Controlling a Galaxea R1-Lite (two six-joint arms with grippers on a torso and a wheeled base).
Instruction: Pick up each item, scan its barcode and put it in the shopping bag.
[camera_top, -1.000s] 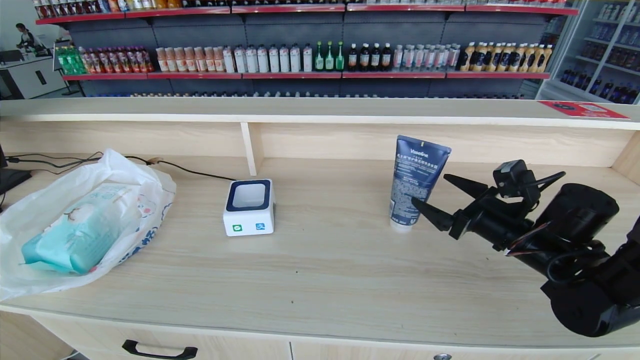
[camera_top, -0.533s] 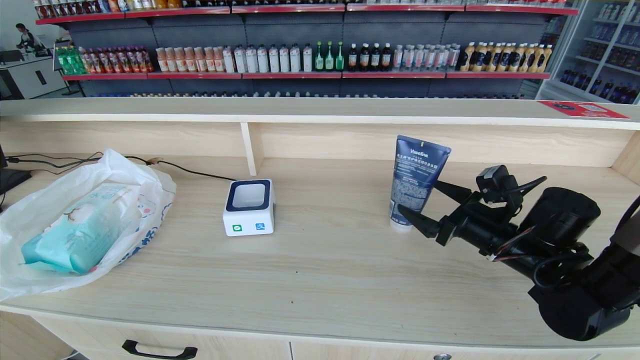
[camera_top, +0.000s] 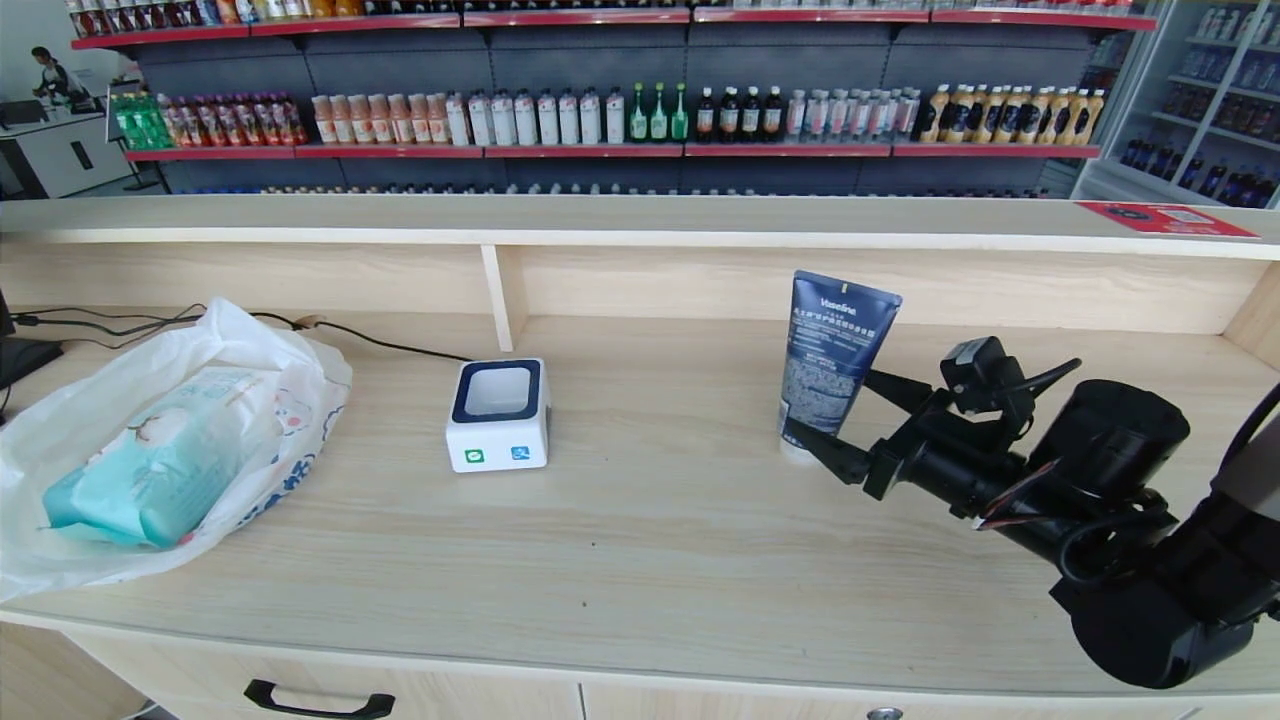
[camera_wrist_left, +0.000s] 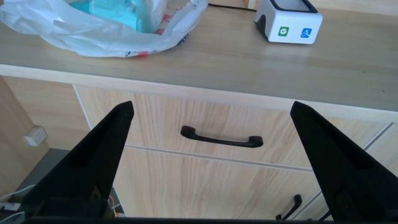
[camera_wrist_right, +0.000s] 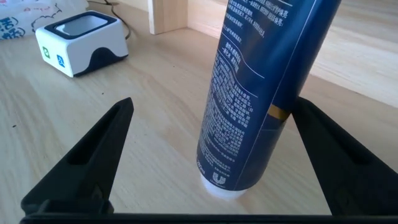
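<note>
A dark blue tube stands cap-down on the wooden counter, right of centre. My right gripper is open, its fingers on either side of the tube's lower part, not closed on it. A white scanner with a blue rim sits mid-counter. At the left lies the white shopping bag with a teal tissue pack inside. My left gripper is open and holds nothing, low in front of the counter's drawers.
A black cable runs along the counter behind the bag to the scanner. A low wooden back wall with a divider bounds the counter. Drawers with black handles sit under the counter edge. Drink shelves stand behind.
My right gripper has moved left toward the tube; its open fingers now straddle the tube's lower part. The tube, scanner and bag have not moved.
</note>
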